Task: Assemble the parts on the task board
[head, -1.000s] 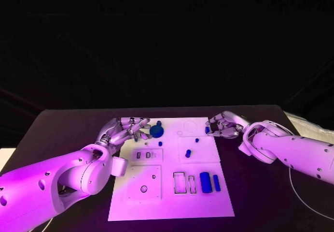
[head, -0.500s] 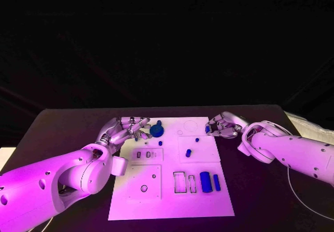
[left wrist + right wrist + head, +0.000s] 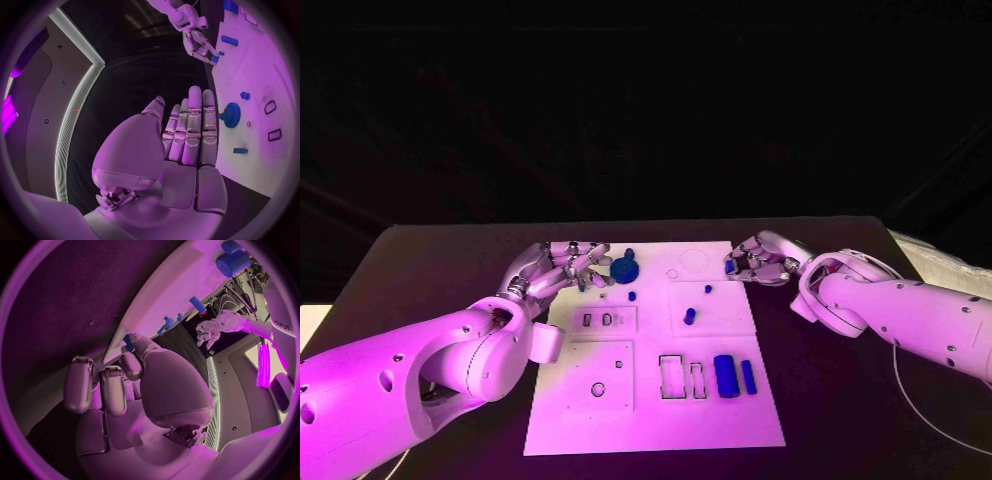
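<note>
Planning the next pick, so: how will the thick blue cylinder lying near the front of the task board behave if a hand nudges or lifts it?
The thick blue cylinder lies on its side on the task board, so a sideways nudge would probably roll it. It looks solid and rigid, likely stiff in a grasp. Its smooth round surface may slip between fingers unless gripped across its width.

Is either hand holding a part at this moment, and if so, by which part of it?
The right hand seems to pinch a small blue part at its fingertips by the board's far right edge; the exact hold point cannot be told. The left hand holds nothing.
</note>
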Tool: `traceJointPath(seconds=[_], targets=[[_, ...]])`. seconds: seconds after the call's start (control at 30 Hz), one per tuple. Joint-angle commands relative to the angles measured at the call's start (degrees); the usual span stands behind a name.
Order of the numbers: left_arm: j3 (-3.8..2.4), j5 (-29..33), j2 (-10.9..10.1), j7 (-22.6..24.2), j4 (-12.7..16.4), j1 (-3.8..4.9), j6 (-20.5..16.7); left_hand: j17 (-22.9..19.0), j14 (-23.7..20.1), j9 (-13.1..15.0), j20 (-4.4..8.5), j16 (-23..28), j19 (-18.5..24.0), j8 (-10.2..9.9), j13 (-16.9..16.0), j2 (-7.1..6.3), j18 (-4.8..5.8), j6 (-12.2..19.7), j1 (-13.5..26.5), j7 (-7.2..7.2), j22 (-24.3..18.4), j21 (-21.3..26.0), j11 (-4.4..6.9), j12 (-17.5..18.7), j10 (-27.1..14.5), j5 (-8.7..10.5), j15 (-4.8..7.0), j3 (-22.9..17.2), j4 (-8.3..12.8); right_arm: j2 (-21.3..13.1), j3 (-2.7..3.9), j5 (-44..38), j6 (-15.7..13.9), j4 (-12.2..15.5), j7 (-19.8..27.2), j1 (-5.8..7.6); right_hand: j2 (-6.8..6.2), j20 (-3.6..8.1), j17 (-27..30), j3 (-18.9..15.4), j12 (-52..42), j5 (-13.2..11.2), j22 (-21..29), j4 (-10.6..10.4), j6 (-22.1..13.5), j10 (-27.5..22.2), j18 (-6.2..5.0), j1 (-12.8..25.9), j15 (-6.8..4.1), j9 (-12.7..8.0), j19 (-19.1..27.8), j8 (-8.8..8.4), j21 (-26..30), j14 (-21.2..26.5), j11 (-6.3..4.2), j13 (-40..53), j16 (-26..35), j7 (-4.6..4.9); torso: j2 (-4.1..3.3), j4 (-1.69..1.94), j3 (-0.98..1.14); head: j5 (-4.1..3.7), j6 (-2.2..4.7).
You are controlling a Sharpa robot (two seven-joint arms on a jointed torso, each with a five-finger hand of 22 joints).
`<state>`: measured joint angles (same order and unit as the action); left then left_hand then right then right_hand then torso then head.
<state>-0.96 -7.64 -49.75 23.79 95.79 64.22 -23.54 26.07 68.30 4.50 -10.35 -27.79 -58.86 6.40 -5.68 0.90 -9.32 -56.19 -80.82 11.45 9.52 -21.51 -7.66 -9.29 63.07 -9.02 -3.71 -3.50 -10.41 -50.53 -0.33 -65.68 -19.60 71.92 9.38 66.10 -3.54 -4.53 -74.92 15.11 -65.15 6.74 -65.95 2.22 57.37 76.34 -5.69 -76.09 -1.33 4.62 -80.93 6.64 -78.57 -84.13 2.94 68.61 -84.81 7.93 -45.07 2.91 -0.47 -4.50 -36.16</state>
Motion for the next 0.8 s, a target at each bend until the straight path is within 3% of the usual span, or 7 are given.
traceJointPath(seconds=[0.03,0.33,0.67,0.8], targets=[[-0.02,-0.22,0.05,0.30,0.08,0.00,1.15,0.05,-0.38,0.01,0.15,-0.34,0.34,-0.27,0.07,0.12,-1.05,0.04,-0.22,0.30,0.09,-0.25,-0.16,0.23,-0.43,0.26,-0.17,0.05,0.10,0.12,0.01,0.01,0.62,-0.04,0.21,-0.06,0.38,0.15,-6.31,0.11,-0.18,-0.32,-0.04,0.15,0.54,0.07,1.07,-0.11,-0.23,0.06,0.05,0.26,-0.28,-4.07,-0.16,0.08,-0.28,0.03,0.00,-0.01,0.02,0.05,0.00],[-0.02,-0.22,0.03,0.19,0.07,0.00,1.18,0.08,-0.41,0.01,0.14,-0.36,0.36,-0.28,0.07,0.12,-1.05,0.04,-0.24,0.30,0.09,-0.25,-0.15,0.24,-0.43,0.25,-0.17,0.03,0.12,0.14,0.02,0.31,0.21,-0.05,0.47,-0.06,1.02,0.35,-6.34,0.28,-0.58,-0.34,-0.08,0.04,1.82,0.43,1.08,0.27,-0.46,0.18,0.02,0.71,-0.32,-4.09,-0.45,0.42,-0.29,-0.34,-0.02,-0.03,0.02,0.02,0.08],[-0.02,-0.22,0.05,-0.03,0.02,0.00,1.35,0.08,-0.41,0.01,0.14,-0.36,0.36,-0.28,0.07,0.12,-1.05,0.04,-0.24,0.30,0.09,-0.25,-0.15,0.24,-0.43,0.25,-0.17,0.03,0.12,0.28,0.07,3.03,-0.13,-0.14,0.23,-0.05,2.10,0.96,-6.43,0.41,-0.88,0.27,-0.21,-0.26,4.83,0.87,1.09,1.05,-1.19,0.84,-0.06,1.94,-0.39,-4.12,-1.37,0.76,-0.30,-1.51,-0.02,0.01,-0.02,-0.10,0.02],[-0.02,-0.22,0.10,-0.10,-0.01,0.00,1.41,0.11,-0.45,0.01,0.14,-0.39,0.38,-0.29,0.07,0.14,-1.06,0.04,-0.28,0.29,0.09,-0.26,-0.15,0.25,-0.43,0.24,-0.17,0.00,0.15,0.32,0.16,4.47,-1.07,0.27,-0.40,0.05,3.15,1.29,-6.50,0.95,-1.02,-0.07,-0.27,-0.11,5.66,1.14,1.10,0.76,-1.55,1.09,-0.11,2.26,-0.41,-4.14,-1.79,0.92,-0.32,-1.98,0.00,0.09,-0.07,-0.17,0.02]])
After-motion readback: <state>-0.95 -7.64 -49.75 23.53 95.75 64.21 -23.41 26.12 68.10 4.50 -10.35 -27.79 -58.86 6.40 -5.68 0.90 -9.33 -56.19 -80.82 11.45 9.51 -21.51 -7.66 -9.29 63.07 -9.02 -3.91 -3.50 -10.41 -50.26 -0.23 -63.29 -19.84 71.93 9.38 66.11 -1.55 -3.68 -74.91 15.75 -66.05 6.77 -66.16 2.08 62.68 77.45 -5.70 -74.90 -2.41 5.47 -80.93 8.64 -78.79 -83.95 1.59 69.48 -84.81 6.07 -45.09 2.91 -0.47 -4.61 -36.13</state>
